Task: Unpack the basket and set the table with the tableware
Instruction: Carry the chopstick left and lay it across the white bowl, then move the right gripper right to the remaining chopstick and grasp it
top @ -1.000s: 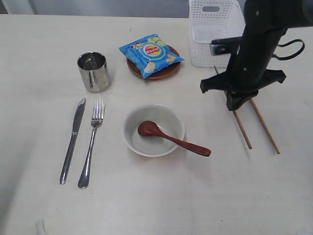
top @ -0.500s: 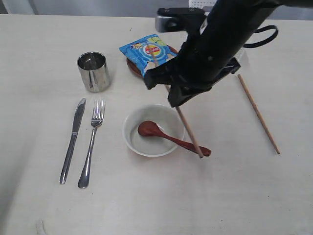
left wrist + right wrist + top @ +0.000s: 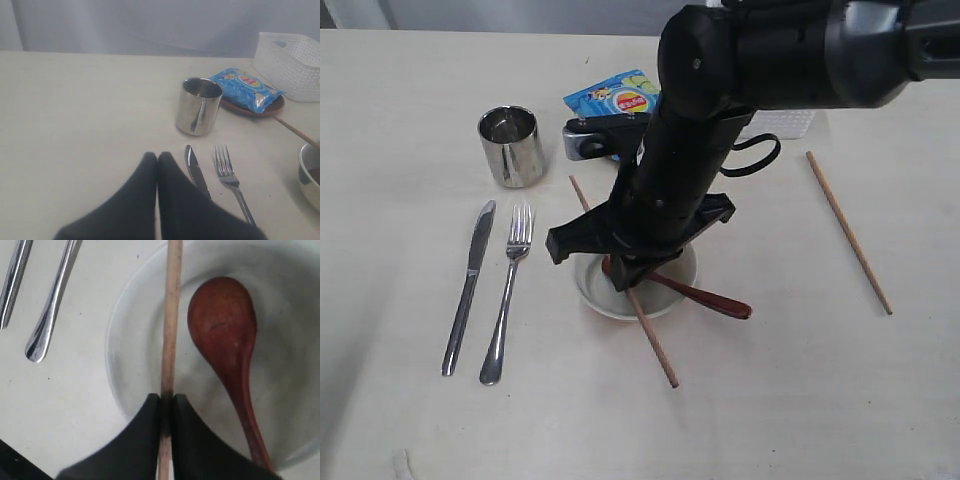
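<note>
jaws on the right gripper (image 3: 166, 399): pinched tight on one chopstick (image 3: 172, 315), stick caught between the fingertips. jaws on the left gripper (image 3: 157, 156): pressed together, nothing between them, held well above bare table (image 3: 800, 400), knife (image 3: 196, 170) and fork (image 3: 227, 175) just ahead.

held chopstick slanting across the white bowl (image 3: 588, 290) mid-table. near end out past the bowl's near rim, far end poking out toward the cup (image 3: 510, 145). cannot tell whether touching the rim.

second chopstick (image 3: 848, 232) flat on the table, well apart on the right.

reddish-brown spoon (image 3: 715, 300) with head inside the bowl, handle out over the right rim.

knife and fork side by side left of the bowl, knife outermost.

steel cup upright, just beyond the fork's far end.

blue chip bag (image 3: 610, 100) lying on a brown plate (image 3: 252, 112), right of the cup.

white basket (image 3: 292, 70) at the far right, mostly hidden behind the right arm in the exterior view.
</note>
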`<state>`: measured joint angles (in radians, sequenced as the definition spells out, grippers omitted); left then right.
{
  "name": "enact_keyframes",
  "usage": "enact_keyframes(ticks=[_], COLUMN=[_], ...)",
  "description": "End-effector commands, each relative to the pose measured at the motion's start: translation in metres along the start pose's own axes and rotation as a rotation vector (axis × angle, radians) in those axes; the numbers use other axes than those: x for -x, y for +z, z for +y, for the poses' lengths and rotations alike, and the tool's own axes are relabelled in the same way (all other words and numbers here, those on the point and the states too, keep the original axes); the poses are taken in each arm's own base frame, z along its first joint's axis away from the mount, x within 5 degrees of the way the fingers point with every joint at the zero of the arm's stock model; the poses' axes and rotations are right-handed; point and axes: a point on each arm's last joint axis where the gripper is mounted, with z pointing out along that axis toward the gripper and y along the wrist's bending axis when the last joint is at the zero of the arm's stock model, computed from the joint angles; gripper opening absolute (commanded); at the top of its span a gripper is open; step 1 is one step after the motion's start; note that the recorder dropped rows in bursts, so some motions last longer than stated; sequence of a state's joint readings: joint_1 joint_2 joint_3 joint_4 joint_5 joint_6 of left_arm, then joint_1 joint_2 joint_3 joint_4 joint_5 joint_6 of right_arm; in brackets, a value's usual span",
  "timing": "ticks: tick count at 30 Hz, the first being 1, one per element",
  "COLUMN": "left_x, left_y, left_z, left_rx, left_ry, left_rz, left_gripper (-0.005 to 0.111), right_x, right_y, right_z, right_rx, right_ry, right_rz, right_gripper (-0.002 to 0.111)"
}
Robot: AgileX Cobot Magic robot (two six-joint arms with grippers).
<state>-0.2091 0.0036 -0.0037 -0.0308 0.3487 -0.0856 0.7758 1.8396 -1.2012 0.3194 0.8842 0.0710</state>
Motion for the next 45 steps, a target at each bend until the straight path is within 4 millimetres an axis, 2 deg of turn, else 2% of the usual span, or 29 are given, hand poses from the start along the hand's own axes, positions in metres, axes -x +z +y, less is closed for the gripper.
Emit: enact_keyframes(ticks=[1,9,21,23,28,30,32,34,38,39,40,41,42,43,45], left_x=[-0.001,-0.001,-0.001,-0.001,-0.001,-0.001,-0.001,-0.001,-0.001,-0.001,-0.001,-0.001,-0.001,-0.001,-0.001], left_y=[0.0,0.0,0.0,0.0,0.0,0.0,0.0,0.0,0.0,0.0,0.0,0.0,0.0,0.0,0.0], left_z=[0.0,0.0,0.0,0.0,0.0,0.0,0.0,0.0,0.0,0.0,0.0,0.0,0.0,0.0,0.0], left_rx=[-0.004,-0.004,-0.004,-0.004,-0.004,-0.004,-0.004,-0.004,-0.004,-0.004,-0.004,-0.004,-0.004,-0.004,-0.004], left_ry=[0.005,0.005,0.005,0.005,0.005,0.005,0.005,0.005,0.005,0.005,0.005,0.005,0.005,0.005,0.005], left_rz=[-0.002,-0.002,-0.002,-0.002,-0.002,-0.002,-0.002,-0.002,-0.002,-0.002,-0.002,-0.002,-0.002,-0.002,-0.002], left_gripper=[0.0,0.0,0.0,0.0,0.0,0.0,0.0,0.0,0.0,0.0,0.0,0.0,0.0,0.0,0.0], right_x=[0.006,0.01,0.01,0.01,0.011,0.011,0.011,0.012,0.015,0.014,0.014,0.013,0.014,0.016,0.014], right_y=[-0.002,-0.005,0.0,0.0,0.0,-0.001,-0.004,-0.016,-0.076,-0.098,-0.109,-0.127,-0.135,-0.144,-0.15], right_z=[-0.001,-0.009,-0.009,-0.009,-0.009,-0.009,-0.008,-0.006,-0.001,-0.006,-0.009,-0.021,-0.029,-0.052,-0.096], right_rx=[-0.004,-0.107,-0.106,-0.106,-0.104,-0.103,-0.102,-0.11,-0.221,-0.319,-0.384,-0.516,-0.574,-0.637,-0.645], right_ry=[0.022,0.046,0.054,0.054,0.054,0.049,0.045,0.026,-0.071,-0.102,-0.112,-0.092,-0.073,-0.019,0.117], right_rz=[-0.026,-0.034,-0.012,-0.012,-0.023,-0.028,-0.039,-0.059,-0.114,-0.142,-0.163,-0.216,-0.246,-0.248,-0.218], right_gripper=[-0.001,-0.001,0.0,0.006,0.034,0.04,0.04,0.04,0.04,0.04,0.04,0.04,0.04,0.04,0.04])
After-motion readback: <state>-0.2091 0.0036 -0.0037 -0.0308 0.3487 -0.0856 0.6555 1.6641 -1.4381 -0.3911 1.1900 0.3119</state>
